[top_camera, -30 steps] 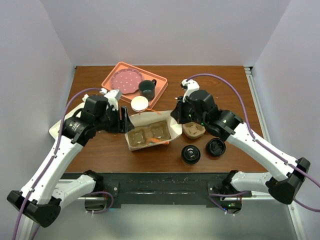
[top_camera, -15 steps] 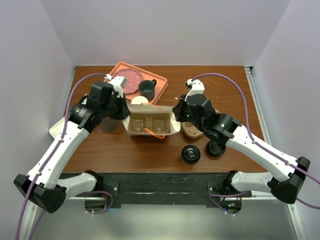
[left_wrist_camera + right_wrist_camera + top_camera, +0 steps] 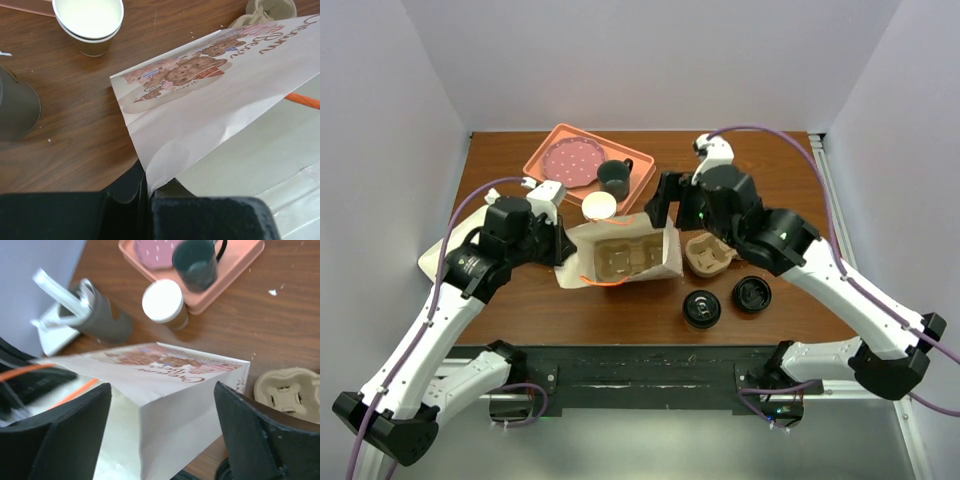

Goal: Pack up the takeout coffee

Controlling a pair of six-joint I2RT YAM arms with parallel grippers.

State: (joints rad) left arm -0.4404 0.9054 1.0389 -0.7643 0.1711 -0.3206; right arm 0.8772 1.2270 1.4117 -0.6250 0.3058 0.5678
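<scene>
Pinching the paper bag (image 3: 200, 110) rim, left jaws clamped; right jaws spread wide.

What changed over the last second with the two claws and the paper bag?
The left claw closed on the paper bag's left edge. The right claw opened, let go of the bag's right edge and rose. The bag shifted slightly. The takeout coffee, loose black lid, spare cup carrier and pink tray stayed put.

The right gripper (image 3: 162, 387), jaws spread wide, hovers over a white paper bag (image 3: 150, 407).
</scene>
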